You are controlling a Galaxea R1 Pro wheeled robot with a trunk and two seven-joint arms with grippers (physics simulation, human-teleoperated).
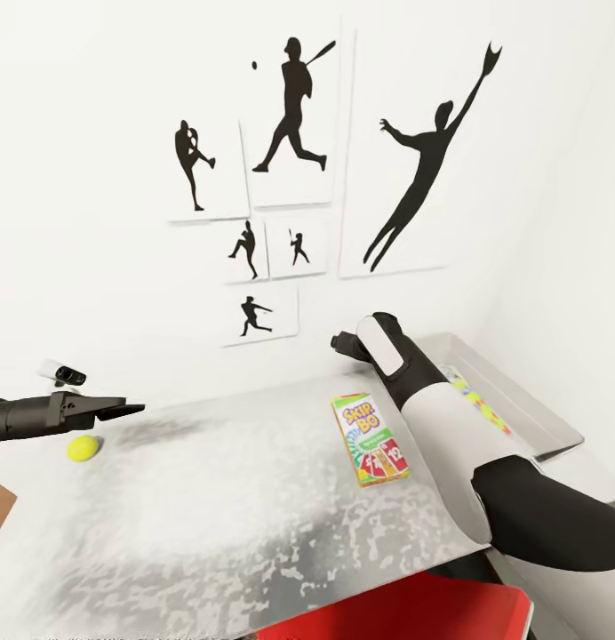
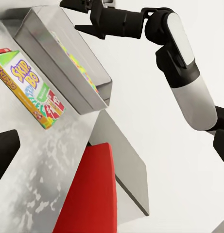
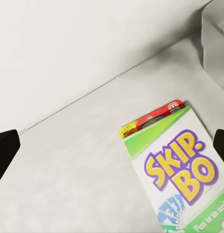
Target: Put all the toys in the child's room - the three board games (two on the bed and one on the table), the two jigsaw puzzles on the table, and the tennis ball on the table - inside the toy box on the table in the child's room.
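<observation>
- Cardboard, glossy: SKIP-BO box (image 1: 369, 439) lies flat on the table (image 1: 210, 498), right of frame centre, beside the toy box (image 1: 521, 391). Likely light, stiff, slick; best pinched across its narrow edges.
- Right gripper (image 2: 90, 17) above it; wrist view shows fingers spread wide, empty.
- Tennis ball (image 1: 83, 448), left edge; would roll.
- Left gripper (image 1: 121, 410) above the ball: open, empty.

Bare table (image 1: 236, 498) lies between tennis ball (image 1: 83, 448) and SKIP-BO box (image 1: 370, 438).
</observation>
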